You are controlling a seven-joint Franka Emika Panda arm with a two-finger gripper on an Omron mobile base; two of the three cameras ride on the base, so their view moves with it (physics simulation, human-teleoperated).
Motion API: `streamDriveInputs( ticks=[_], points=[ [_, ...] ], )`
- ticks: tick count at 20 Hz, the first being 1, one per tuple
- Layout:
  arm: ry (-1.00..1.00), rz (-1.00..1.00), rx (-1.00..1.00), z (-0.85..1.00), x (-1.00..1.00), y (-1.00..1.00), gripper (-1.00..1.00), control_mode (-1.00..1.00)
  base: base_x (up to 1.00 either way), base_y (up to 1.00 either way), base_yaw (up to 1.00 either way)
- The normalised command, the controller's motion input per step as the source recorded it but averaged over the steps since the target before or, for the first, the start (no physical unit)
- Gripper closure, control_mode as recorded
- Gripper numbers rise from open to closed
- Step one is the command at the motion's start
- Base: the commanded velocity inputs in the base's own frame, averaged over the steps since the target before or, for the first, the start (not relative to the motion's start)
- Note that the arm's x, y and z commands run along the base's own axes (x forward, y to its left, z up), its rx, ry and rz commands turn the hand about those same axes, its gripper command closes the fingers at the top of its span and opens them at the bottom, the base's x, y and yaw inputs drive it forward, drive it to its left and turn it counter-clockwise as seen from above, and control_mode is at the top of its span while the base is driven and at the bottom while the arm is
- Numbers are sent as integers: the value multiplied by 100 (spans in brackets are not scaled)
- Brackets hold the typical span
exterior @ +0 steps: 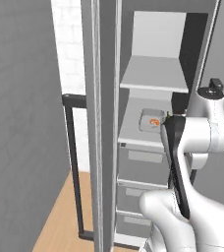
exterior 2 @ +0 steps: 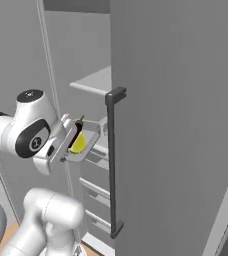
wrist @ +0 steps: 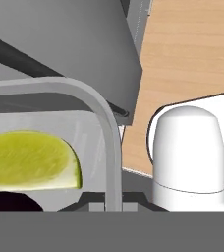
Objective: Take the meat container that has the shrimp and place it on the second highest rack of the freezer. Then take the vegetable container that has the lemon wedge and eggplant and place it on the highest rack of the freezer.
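Currently the hand (exterior 2: 66, 145) is pinched shut on the rim of the vegetable container (exterior 2: 86, 142), which holds the lemon wedge (wrist: 28, 160) and the dark eggplant (exterior 2: 77, 131). This container hangs in the air just in front of the open freezer (exterior: 153, 74). The meat container (exterior: 152, 120) with the shrimp (exterior: 154, 122) rests on the freezer's second highest rack (exterior: 133, 130), below the highest rack (exterior: 155, 74).
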Motion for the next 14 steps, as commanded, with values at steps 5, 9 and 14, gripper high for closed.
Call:
streamDriveInputs(
  ticks=[5, 9, 14],
  points=[
    [0, 0, 0, 0, 0, 0, 100, 100, 34, 59, -15],
    [0, 0, 0, 0, 0, 0, 100, 100, 45, 61, -4],
    [0, 0, 0, 0, 0, 0, 100, 100, 60, 46, 1]
  ],
)
